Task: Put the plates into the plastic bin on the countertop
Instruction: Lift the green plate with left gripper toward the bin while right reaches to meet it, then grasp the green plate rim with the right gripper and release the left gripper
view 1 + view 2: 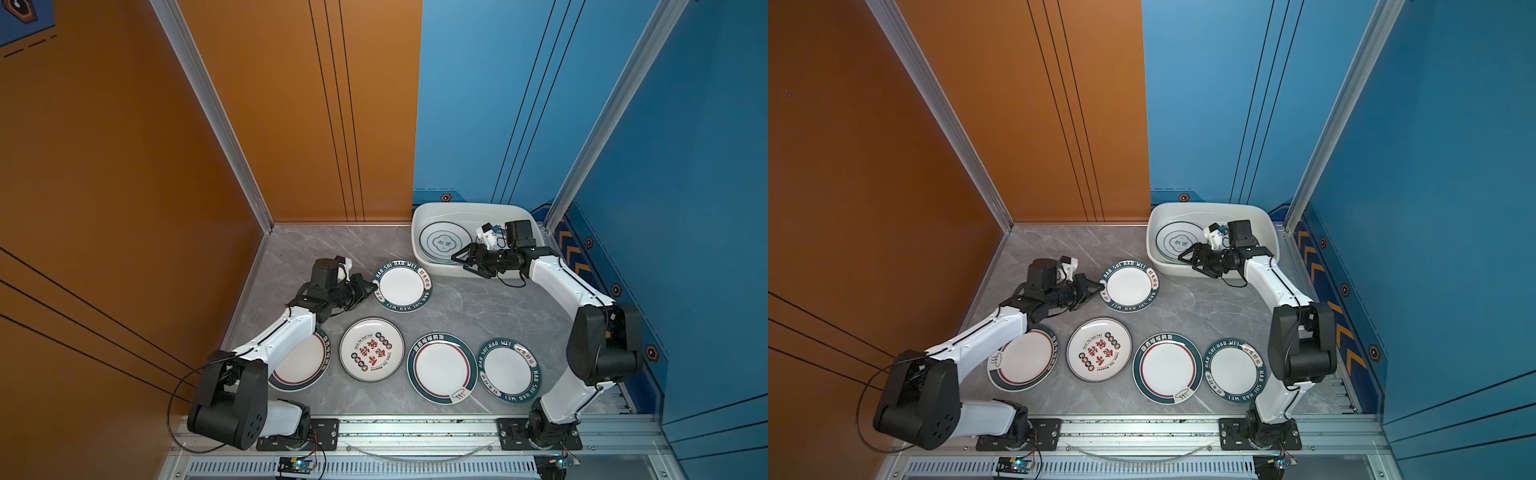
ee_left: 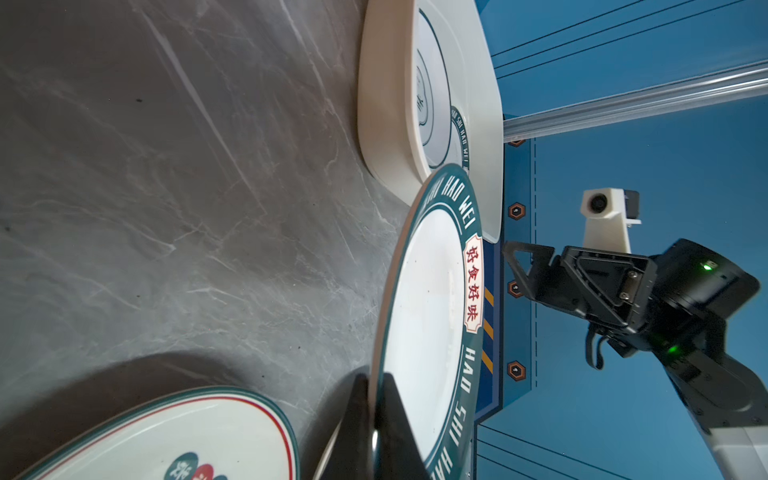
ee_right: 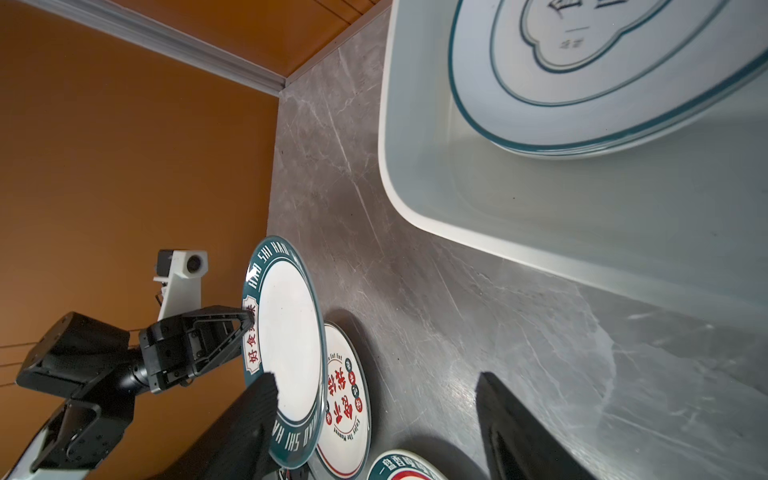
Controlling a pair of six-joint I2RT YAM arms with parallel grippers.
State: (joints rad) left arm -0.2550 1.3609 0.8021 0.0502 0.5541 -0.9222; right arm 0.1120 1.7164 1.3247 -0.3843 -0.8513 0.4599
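My left gripper [image 1: 374,286] [image 2: 376,415] is shut on the left rim of a green-rimmed plate [image 1: 402,286] [image 1: 1128,286] [image 2: 432,324] lettered HAO SHI HAO WEI, which is raised well off the countertop [image 1: 478,307]. The plastic bin [image 1: 465,205] [image 1: 1204,205] [image 3: 540,208] stands at the back right. It holds a white plate [image 1: 444,243] [image 3: 602,83] with thin teal rings, and in the left wrist view a lettered rim shows beside it. My right gripper [image 1: 463,264] [image 3: 374,390] hangs open and empty over the bin's front edge.
Several plates lie in a row near the front: one [image 1: 299,365] partly under my left arm, one with red characters [image 1: 371,350], a green-and-red-rimmed one [image 1: 441,368], and a lettered one [image 1: 509,370] beside my right arm. Orange and blue walls enclose the countertop.
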